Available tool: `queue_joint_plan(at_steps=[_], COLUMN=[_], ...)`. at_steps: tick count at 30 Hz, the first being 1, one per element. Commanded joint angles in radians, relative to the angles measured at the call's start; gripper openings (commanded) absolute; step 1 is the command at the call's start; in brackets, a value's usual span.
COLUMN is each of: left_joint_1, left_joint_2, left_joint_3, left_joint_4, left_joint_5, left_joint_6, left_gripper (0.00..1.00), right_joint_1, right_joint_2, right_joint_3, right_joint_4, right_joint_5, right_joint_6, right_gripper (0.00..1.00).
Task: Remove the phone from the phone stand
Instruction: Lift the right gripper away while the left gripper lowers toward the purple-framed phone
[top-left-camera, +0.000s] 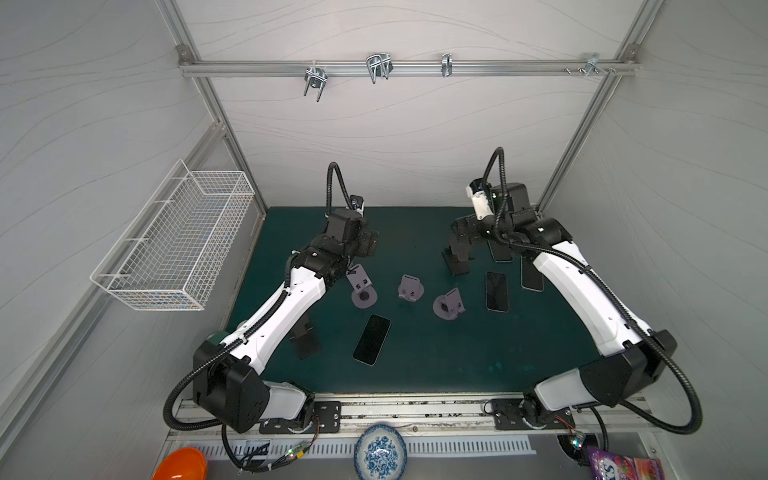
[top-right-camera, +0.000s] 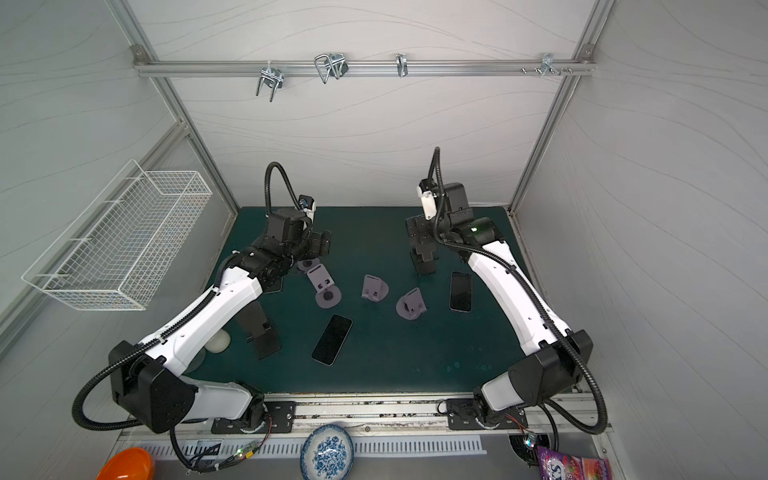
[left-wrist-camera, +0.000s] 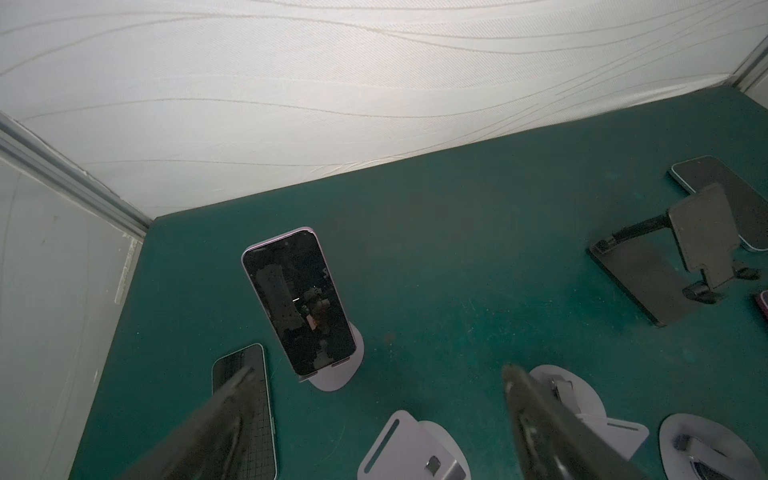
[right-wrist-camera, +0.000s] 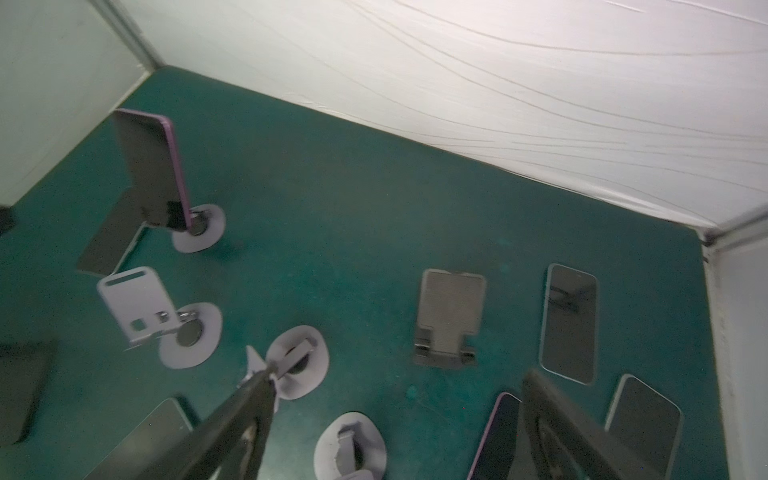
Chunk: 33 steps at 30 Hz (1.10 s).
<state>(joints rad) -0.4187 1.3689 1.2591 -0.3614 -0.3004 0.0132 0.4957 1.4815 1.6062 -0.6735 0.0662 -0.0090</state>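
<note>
A dark-screened phone (left-wrist-camera: 299, 299) with a lilac edge leans upright on a lilac phone stand (left-wrist-camera: 340, 374) near the back left of the green mat. The right wrist view shows this phone (right-wrist-camera: 153, 170) side-on over the stand's round base (right-wrist-camera: 199, 228). My left gripper (left-wrist-camera: 378, 386) is open and empty, short of the phone and apart from it. In both top views the left gripper (top-left-camera: 370, 243) (top-right-camera: 322, 243) and wrist cover the phone. My right gripper (right-wrist-camera: 395, 378) (top-left-camera: 461, 232) is open and empty, far from the phone on the right.
Three empty lilac stands (top-left-camera: 361, 286) (top-left-camera: 410, 287) (top-left-camera: 449, 303) sit mid-mat. Black stands (top-left-camera: 457, 259) (top-left-camera: 305, 336) stand at right and under the left arm. Phones lie flat (top-left-camera: 372, 338) (top-left-camera: 496, 291) (top-left-camera: 532, 276) (left-wrist-camera: 245, 411). A wire basket (top-left-camera: 174, 245) hangs on the left wall.
</note>
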Motion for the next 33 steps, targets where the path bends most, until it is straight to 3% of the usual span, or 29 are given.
queue_joint_plan(at_steps=[1,6,14,33], left_joint_1=[0.023,0.054,0.12,0.219], left_joint_2=[-0.012,0.03,0.11,0.44], left_joint_3=[0.046,0.054,0.113,0.385], left_joint_4=[-0.012,-0.015,-0.043,-0.201], left_joint_5=[-0.023,-0.034,-0.016,0.04], left_joint_6=[-0.033,-0.073,-0.143,-0.18], left_gripper=[0.94,0.94,0.98,0.99], right_joint_1=[0.075,0.169,0.236,0.274], right_joint_2=[0.031,0.027,-0.023,0.04], right_joint_3=[0.031,0.014,-0.008,0.037], right_joint_4=[-0.017,0.008,-0.03,-0.057], right_joint_5=[-0.06,-0.09,-0.118,-0.191], right_joint_6=[-0.021,-0.001,0.082,0.14], right_gripper=[0.93,0.93,0.92,0.91])
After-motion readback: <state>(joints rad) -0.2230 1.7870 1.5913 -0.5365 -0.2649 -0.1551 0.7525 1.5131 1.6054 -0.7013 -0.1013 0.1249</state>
